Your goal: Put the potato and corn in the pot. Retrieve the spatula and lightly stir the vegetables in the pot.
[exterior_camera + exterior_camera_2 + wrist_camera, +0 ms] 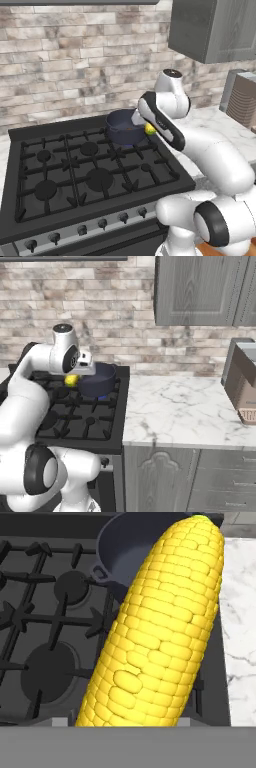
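Your gripper (129, 724) has its fingers set moderately apart and closed around the corn (157, 632), which runs lengthwise away from the hand camera, rising from the bottom edge to the upper right. You see rows of bright yellow kernels close up; the finger tips themselves show at the bottom, on either side of the cob.

Beyond the cob's far end sits the pot (117, 549), round and dark blue-grey, with a small loop handle on its left side. It stands on the back right burner of the black stove (45, 627), whose grates and round burners spread to the left of the cob. To the right, the white marble counter (240, 632) runs alongside the stove.

From the left base camera, you catch a small patch of the corn (150, 129) just beside the pot (124, 128), at its right side, with the arm's dark-banded wrist above it. You cannot tell from here whether the cob touches the rim. The stove (75, 175) fills the foreground, knobs lined along its front.

From the right base camera, the corn (72, 380) shows as a yellow spot under the hand, just left of the pot (97, 381), over the stove (85, 421). The counter (180, 411) stretches right toward a brown box (245, 383), beneath grey wall cabinets (200, 288) and a brick wall (100, 301).
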{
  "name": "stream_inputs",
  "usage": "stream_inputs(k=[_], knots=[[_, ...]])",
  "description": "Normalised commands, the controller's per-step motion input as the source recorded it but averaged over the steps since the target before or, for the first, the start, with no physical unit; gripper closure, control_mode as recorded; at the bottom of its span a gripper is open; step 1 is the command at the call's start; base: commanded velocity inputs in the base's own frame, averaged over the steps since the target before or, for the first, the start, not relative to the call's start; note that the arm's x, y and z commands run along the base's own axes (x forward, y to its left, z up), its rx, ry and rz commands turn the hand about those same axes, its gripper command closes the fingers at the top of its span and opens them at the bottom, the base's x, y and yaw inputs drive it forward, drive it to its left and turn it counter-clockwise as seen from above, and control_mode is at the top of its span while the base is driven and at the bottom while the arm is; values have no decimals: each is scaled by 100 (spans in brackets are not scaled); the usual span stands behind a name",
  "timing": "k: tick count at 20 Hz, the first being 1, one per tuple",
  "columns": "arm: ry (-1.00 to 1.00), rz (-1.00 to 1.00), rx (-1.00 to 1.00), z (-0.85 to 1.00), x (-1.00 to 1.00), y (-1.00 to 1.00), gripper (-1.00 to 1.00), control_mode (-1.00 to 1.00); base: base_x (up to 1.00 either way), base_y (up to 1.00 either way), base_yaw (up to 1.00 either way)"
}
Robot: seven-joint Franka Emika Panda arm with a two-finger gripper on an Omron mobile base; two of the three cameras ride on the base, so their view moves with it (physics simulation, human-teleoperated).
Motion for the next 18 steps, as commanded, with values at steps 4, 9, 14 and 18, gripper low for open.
stream_inputs(k=[4, 9, 14, 18], knots=[[23, 0, 5, 13, 48, -14, 100, -100, 0, 0, 0], [9, 0, -3, 0, 66, 18, 100, -100, 0, 0, 0], [0, 0, -1, -30, 67, 3, 100, -100, 0, 0, 0], [-2, 0, -1, -55, 56, 16, 100, -100, 0, 0, 0]])
